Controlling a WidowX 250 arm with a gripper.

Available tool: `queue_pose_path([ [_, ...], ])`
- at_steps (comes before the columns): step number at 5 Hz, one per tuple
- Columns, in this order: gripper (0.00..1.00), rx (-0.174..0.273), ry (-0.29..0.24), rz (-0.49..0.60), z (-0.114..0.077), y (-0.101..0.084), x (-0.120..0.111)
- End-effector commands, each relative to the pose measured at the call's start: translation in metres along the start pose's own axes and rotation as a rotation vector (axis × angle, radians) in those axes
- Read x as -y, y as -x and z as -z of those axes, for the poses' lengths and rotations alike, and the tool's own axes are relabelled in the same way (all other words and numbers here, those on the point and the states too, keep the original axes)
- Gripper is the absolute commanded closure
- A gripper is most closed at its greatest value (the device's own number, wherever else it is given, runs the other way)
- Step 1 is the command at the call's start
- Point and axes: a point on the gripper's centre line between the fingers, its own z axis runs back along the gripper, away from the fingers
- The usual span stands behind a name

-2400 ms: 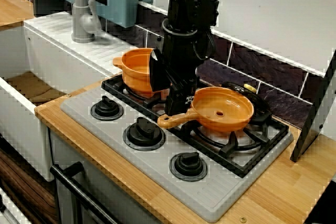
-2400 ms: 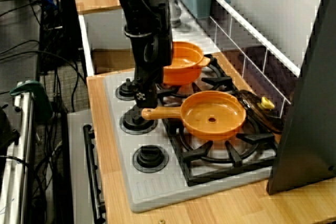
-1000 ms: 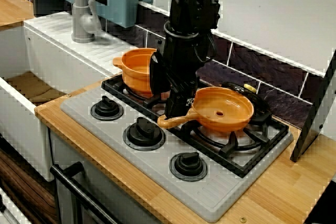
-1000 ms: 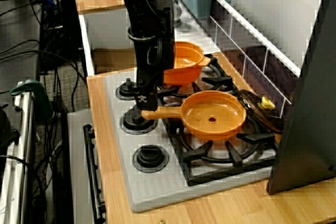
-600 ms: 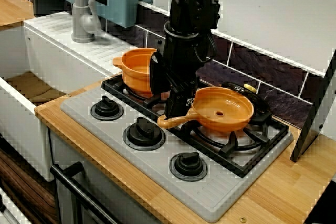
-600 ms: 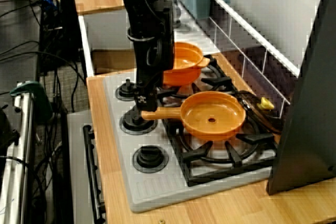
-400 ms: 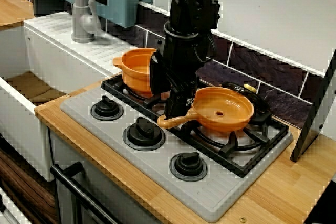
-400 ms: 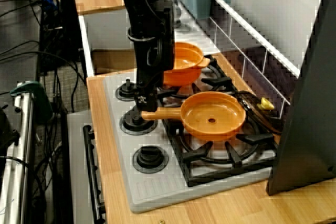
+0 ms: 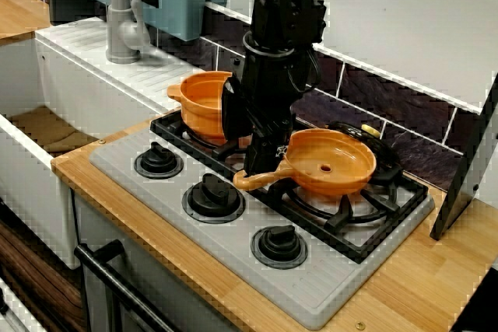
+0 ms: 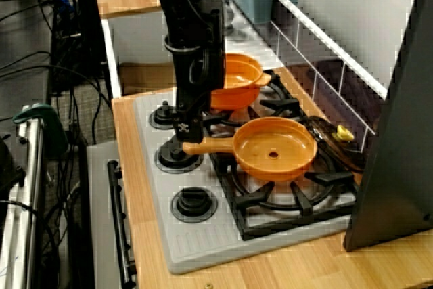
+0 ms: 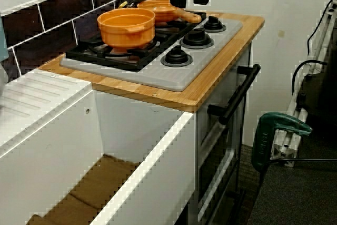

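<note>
Flanking the orange frying pan (image 9: 331,162) on the black grate (image 9: 354,227), an orange pot (image 9: 201,103) stands at its ten o'clock in the front view, partly hidden by the arm. A small yellow piece (image 9: 372,130) lies at its one o'clock by the dark tiles (image 9: 389,103). Three black knobs (image 9: 212,196) line the near edge of the grey hob (image 9: 311,285), the middle one just beside the pan's handle (image 9: 253,179), which points to eight o'clock. The black arm (image 9: 276,52) drops almost straight down. Its pincer (image 9: 261,162) sits at the handle, open. The hob is set in a wooden tabletop (image 9: 420,285). A white sink (image 9: 19,184) with a grey tap (image 9: 120,21) lies at nine o'clock. The view from the sink end shows a green clamp (image 11: 279,127) beside the oven door.
</note>
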Motion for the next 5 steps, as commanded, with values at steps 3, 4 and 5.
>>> queue_pose_path([
  [3, 0.0, 0.022, -0.018, -0.002, -0.003, -0.023, 0.014],
  [4, 0.0, 0.017, 0.01, -0.019, 0.004, -0.033, 0.013],
  [5, 0.0, 0.056, 0.002, -0.052, 0.01, -0.045, 0.019],
])
